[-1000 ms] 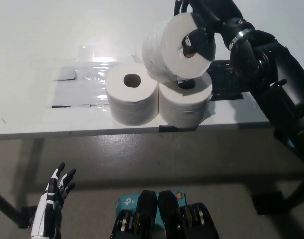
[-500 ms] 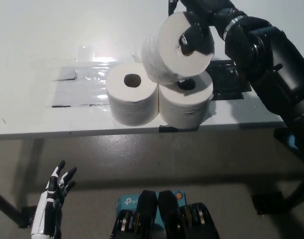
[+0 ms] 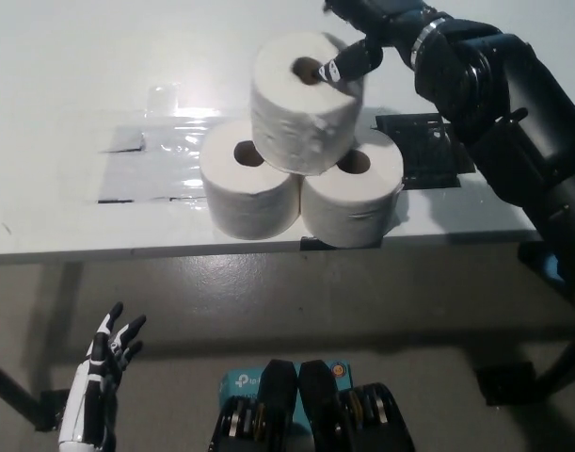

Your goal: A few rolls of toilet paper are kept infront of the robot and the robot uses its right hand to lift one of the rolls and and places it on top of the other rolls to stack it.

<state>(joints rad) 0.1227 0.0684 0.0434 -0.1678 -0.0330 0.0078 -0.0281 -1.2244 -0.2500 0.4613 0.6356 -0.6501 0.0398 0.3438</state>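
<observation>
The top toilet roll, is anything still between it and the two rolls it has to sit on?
Nothing visible. The top roll already sits across the left roll and right roll, with the right hand at its core hole. The left hand is held open in front of the table's near edge.

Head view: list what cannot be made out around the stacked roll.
- Right hand: mostly cut off by the top edge; grip unclear.
- Top roll: far side hidden by its own body.
- Contact with left roll and right roll: covered by the top roll.
</observation>
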